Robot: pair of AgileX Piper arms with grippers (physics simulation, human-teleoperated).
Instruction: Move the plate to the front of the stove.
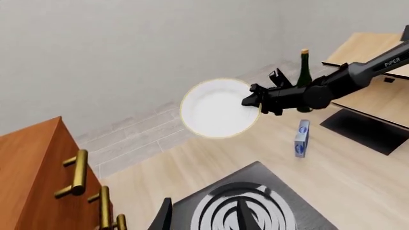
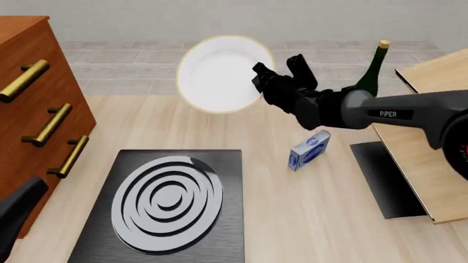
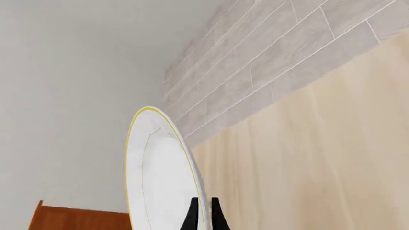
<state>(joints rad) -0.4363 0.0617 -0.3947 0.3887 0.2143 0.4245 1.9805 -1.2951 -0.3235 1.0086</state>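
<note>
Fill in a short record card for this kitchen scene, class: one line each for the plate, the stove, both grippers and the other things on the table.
plate: held in the air on edge, clear of the table, beyond the stove
stove: flat on the table, nothing on it
right gripper: shut on the plate's rim
left gripper: left of the stove, holding nothing, open or shut unclear
other items: green bottle, blue box, wooden drawer unit
task status: plate not yet set down

right arm: stretched leftward above the table | right gripper (image 2: pixel 264 82): clamped on the plate (image 2: pixel 219 74) rim, held aloft | left gripper (image 1: pixel 204 218): low, state unclear
</note>
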